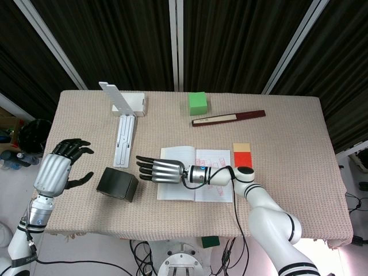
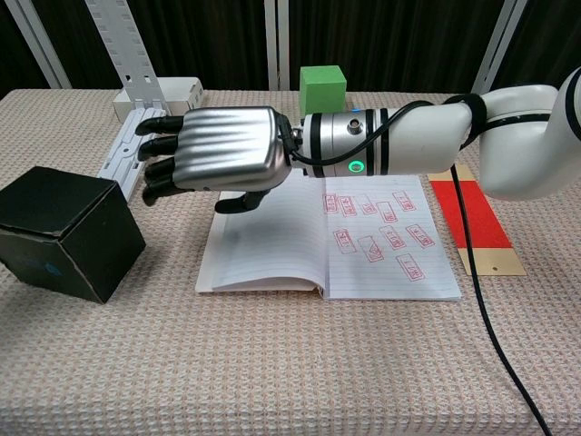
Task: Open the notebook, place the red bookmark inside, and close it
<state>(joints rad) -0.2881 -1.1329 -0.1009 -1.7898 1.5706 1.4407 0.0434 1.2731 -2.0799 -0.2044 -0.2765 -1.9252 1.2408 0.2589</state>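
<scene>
notebook (image 2: 327, 245) lies open | my right hand (image 2: 213, 162) spread, empty, above its left page | risk: withdrawing may snag pages, flipping it shut before red bookmark (image 2: 468, 213) goes in

Head view: high, looking steeply down on the whole beige cloth-covered desk (image 1: 287, 115), dark curtains behind. Chest view: low, close, facing across the desk top. Both share the open white lined notebook (image 1: 195, 181) (image 2: 363, 241) and black cube box (image 1: 117, 184) (image 2: 64, 234).
</scene>
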